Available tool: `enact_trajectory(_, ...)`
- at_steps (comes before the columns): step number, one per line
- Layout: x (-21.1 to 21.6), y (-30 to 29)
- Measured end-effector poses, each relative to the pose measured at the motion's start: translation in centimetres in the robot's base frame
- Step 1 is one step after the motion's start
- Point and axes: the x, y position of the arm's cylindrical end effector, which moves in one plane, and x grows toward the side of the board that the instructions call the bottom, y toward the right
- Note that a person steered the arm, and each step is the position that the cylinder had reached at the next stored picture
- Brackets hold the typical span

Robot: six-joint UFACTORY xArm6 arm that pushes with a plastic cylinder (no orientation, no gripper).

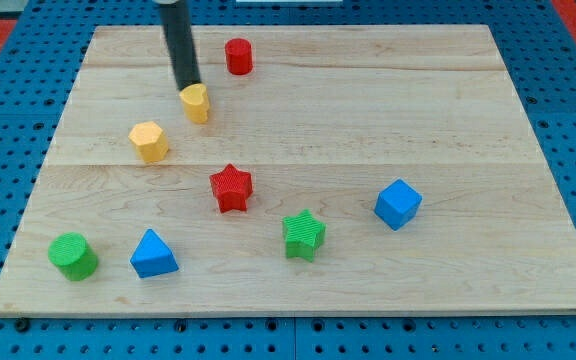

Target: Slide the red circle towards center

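Progress: little or nothing done, judging by the layout. The red circle (239, 56) — a short upright cylinder — sits near the desk's (448, 120) far edge, around 11 o'clock from the board's middle, well apart from the centre. The whole slide toward the centre looks to be still ahead.

The robot's tip (188, 86) is not on the red circle. It stands at about 8 o'clock from it, near but apart, and is touching or just beside the top-left of the yellow block (197, 102), whose shape is hard to make out. For a push toward centre the tip would need to get round to the circle's 11–12 o'clock side; it is on the wrong side now.

Fingers: none on this rig — only a plain rod, so no opening or closing to report.

Orientation of the task's thing: the cylinder stands upright, flat round face up. Round in plan, so it has no heading and no long axis across the desk; its only axis is vertical.

Other blocks: a yellow hexagon (149, 141) at 7 o'clock from the tip; a red star (232, 187) near the centre, slightly left of it; a green star (304, 235), a blue cube (398, 203), a blue triangle (153, 254) and a green cylinder (73, 256) along the near side. The red star lies close to the likely path.
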Motion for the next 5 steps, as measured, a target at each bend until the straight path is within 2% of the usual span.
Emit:
enact_trajectory(2, -7.3, -3.0)
enact_trajectory(3, -10.0, 1.1)
enact_trajectory(4, -8.7, 8.5)
enact_trajectory(5, -5.2, 10.3)
